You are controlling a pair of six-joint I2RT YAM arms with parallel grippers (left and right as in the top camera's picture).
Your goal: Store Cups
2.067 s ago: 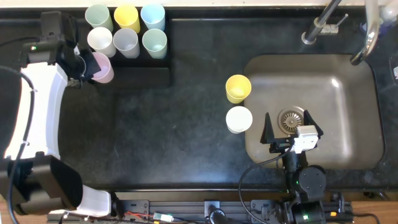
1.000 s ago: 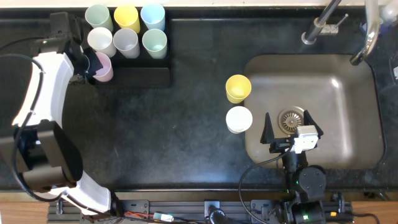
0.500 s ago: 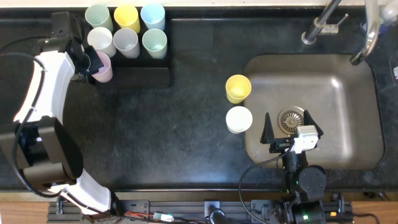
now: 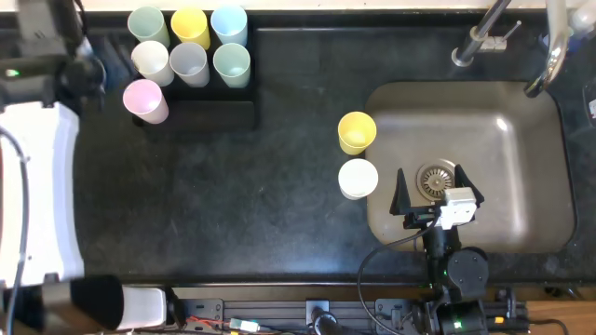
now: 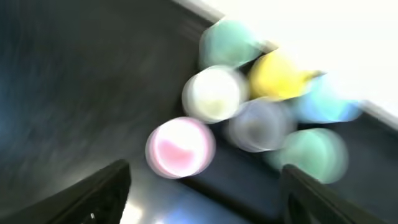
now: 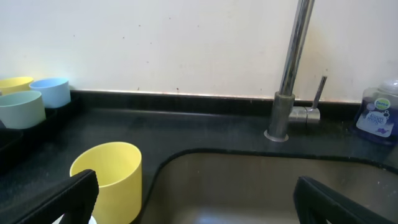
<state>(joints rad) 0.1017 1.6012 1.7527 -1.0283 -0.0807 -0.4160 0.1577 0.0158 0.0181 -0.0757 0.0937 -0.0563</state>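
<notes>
Pink cup (image 4: 145,100) stands upright, ungripped, just ahead of the left gripper (image 5: 205,202) — six pastel cups (image 4: 190,60) clustered beyond. Yellow cup (image 4: 357,131) and white cup (image 4: 358,178) stand side by side, left of the right gripper (image 4: 434,183).

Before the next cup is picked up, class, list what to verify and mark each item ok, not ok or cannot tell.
1. Left gripper open, holding nothing: ok.
2. Pink cup upright beside the stored cups: ok.
3. Pink cup seated in the rack: cannot tell.
4. Yellow cup and white cup stored: not ok, both stand by the sink.
5. Right gripper open: ok.
</notes>
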